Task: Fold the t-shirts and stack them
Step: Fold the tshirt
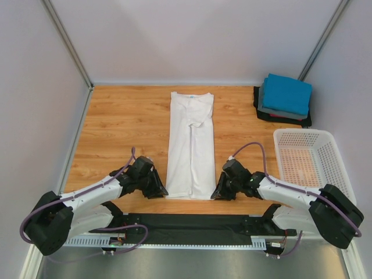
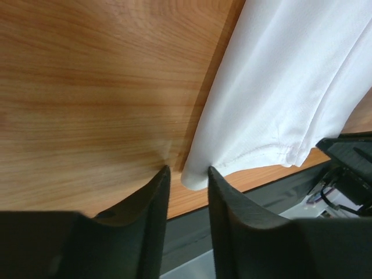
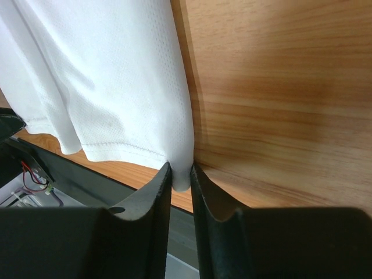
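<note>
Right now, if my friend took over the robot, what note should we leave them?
The left claw is open around the near left corner of the white t-shirt, not pinching yet.
The right claw is shut on its near right corner.
The shirt lies mid-table as a long strip. The blue t-shirt, grey t-shirt and black t-shirt sit stacked at the far right.
Done: sides folded in.
Left: fold it shorter, then stack it.

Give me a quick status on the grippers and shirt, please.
Left gripper open around a near corner of white t-shirt. Right gripper shut on the other. Nothing in the way.
</note>
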Action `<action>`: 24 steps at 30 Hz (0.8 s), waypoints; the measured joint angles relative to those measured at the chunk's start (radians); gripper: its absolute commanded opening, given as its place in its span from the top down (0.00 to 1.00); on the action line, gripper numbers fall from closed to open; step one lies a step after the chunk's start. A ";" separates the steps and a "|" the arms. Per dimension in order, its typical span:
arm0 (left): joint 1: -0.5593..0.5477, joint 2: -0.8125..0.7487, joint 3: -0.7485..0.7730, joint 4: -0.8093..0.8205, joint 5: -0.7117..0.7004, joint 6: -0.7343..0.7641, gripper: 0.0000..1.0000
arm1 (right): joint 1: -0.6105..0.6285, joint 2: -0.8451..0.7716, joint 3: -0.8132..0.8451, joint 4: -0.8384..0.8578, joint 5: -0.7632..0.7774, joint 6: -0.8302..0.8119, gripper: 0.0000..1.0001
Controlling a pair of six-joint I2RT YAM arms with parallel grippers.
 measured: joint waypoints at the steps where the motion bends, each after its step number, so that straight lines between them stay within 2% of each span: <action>1: 0.000 0.001 0.000 -0.001 -0.004 0.000 0.66 | 0.000 0.008 0.003 0.000 0.000 0.000 0.85; 2: -0.001 0.006 0.000 -0.003 -0.008 0.000 0.71 | 0.000 0.013 0.007 -0.003 0.001 -0.002 0.87; 3: -0.001 0.011 0.000 -0.005 -0.011 0.001 0.90 | 0.000 0.018 0.009 -0.004 0.002 -0.003 0.89; 4: 0.000 0.019 0.000 -0.008 -0.013 -0.005 1.00 | 0.000 0.020 0.012 -0.007 0.002 -0.003 0.94; 7: -0.003 0.042 0.017 -0.037 -0.023 0.004 1.00 | 0.000 0.023 0.022 -0.023 0.008 -0.007 1.00; 14: -0.006 0.053 0.130 -0.119 -0.047 0.032 1.00 | 0.000 0.013 0.072 -0.090 0.016 -0.006 1.00; 19: -0.006 0.061 0.283 -0.194 -0.080 0.062 1.00 | -0.012 -0.007 0.152 -0.164 0.025 -0.012 1.00; 24: 0.006 0.141 0.500 -0.280 -0.132 0.124 1.00 | -0.104 0.002 0.296 -0.226 0.027 -0.065 1.00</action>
